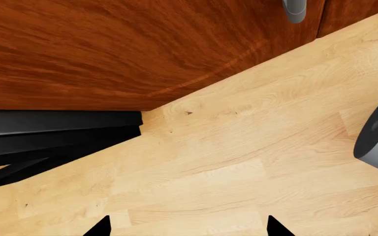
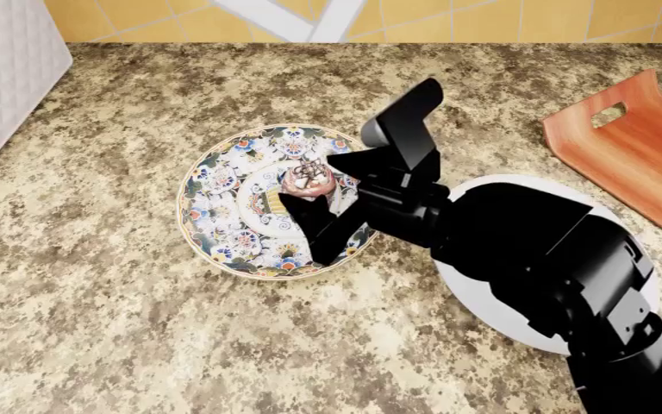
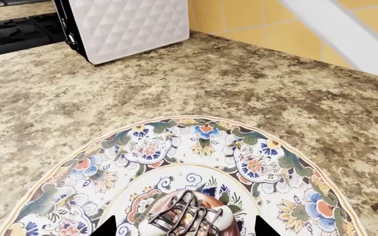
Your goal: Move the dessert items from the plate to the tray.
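Note:
A cupcake (image 2: pixel 308 178) with cream and dark drizzle on top sits in the middle of a flower-patterned plate (image 2: pixel 218 216) on the stone counter. My right gripper (image 2: pixel 315 197) is open, one finger on each side of the cupcake. In the right wrist view the cupcake (image 3: pixel 187 216) lies between the spread fingertips of the gripper (image 3: pixel 185 227). The reddish-brown wooden tray (image 2: pixel 641 151) lies at the right edge, its visible part bare. The cherry cake is not in view. My left gripper (image 1: pixel 187 227) is open and empty over a wooden floor, out of the head view.
A plain white plate (image 2: pixel 486 306) lies mostly under my right arm, between the patterned plate and the tray. A white quilted appliance (image 2: pixel 3 69) stands at the back left. The left wrist view shows a red-brown cabinet door (image 1: pixel 110 49) and the robot's dark base (image 1: pixel 51 130).

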Robot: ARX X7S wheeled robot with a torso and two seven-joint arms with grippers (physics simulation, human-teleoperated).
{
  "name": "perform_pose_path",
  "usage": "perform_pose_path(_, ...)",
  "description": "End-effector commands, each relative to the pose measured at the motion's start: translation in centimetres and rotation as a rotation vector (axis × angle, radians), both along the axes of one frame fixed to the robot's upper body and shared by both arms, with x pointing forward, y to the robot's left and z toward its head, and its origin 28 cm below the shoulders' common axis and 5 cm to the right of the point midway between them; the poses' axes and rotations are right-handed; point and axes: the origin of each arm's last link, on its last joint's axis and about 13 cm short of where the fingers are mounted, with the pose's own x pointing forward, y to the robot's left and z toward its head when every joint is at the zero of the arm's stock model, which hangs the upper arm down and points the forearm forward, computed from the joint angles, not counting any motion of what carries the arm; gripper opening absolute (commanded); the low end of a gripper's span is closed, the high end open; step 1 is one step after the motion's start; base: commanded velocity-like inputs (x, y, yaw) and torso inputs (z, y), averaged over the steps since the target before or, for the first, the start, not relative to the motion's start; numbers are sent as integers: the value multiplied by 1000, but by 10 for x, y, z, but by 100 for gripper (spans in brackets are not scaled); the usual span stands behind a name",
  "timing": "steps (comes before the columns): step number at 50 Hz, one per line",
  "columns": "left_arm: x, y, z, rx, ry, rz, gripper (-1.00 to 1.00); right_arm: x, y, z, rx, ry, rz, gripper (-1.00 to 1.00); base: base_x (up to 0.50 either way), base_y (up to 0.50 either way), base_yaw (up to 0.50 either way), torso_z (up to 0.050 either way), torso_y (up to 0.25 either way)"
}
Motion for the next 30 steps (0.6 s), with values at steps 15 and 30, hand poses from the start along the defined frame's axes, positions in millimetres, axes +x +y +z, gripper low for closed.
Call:
perform_pose_path(15,0,-3,-2,-11,11,-9,100,1,1,-6,1,18,5,100,0,0,0,0,0)
perform_pose_path(30,0,-3,-2,-12,12,-9,100,2,0,-9,1,30,-5,100,0,0,0,0,0)
